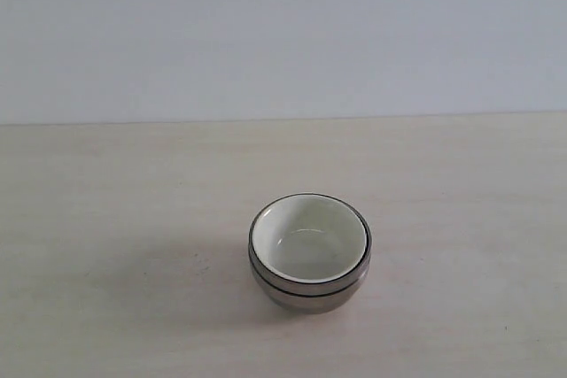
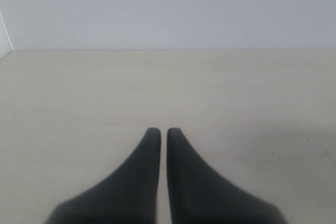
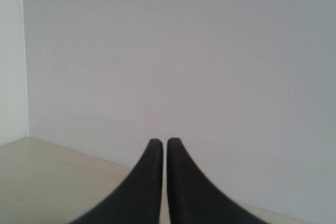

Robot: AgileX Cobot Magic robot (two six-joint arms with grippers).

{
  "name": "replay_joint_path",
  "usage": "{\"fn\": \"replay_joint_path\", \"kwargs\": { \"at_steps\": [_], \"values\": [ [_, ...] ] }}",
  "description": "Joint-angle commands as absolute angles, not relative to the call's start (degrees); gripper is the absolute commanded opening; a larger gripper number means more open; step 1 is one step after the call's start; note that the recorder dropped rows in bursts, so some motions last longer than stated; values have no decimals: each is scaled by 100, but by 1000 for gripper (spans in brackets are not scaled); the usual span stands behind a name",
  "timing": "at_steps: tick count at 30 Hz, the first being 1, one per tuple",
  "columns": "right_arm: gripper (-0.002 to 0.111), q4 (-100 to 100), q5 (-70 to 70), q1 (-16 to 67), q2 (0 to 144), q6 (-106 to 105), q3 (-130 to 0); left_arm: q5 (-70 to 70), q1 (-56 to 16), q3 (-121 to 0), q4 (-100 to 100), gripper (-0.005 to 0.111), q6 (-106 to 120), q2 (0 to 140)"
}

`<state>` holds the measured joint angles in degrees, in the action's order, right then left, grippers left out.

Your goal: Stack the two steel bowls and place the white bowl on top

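Observation:
In the exterior view the white bowl (image 1: 308,236) sits nested inside the steel bowls (image 1: 306,291), which stand stacked on the table a little right of centre; two steel rims show, one just above the other. Neither arm appears in that view. My left gripper (image 2: 164,129) is shut with nothing between its dark fingers (image 2: 149,156), above bare tabletop. In the right wrist view my right gripper (image 3: 164,140) is shut and empty too, facing the pale wall. No bowl shows in either wrist view.
The light wooden table (image 1: 106,219) runs back to a plain pale wall (image 1: 283,33). A wall corner (image 3: 23,77) shows beside the right gripper, and a white edge (image 2: 5,38) lies at the far side of the left wrist view.

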<state>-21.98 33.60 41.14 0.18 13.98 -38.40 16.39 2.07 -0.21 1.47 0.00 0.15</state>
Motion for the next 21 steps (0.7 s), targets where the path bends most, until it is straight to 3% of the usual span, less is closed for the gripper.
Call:
{"fn": "replay_joint_path", "kwargs": {
  "at_steps": [1,9,17,21],
  "values": [
    [0,-2301,2986,3692,0,1644,-3686,1616,222,0,104,4,-47,0],
    [0,-1254,1893,1939,0,1477,-3249,1616,222,0,104,4,-47,0],
    [0,387,1827,-27,0,193,-3227,1605,222,0,104,4,-47,0],
    [0,2163,1850,-352,0,-1427,-3212,1605,222,0,104,4,-47,0]
  ]
}}
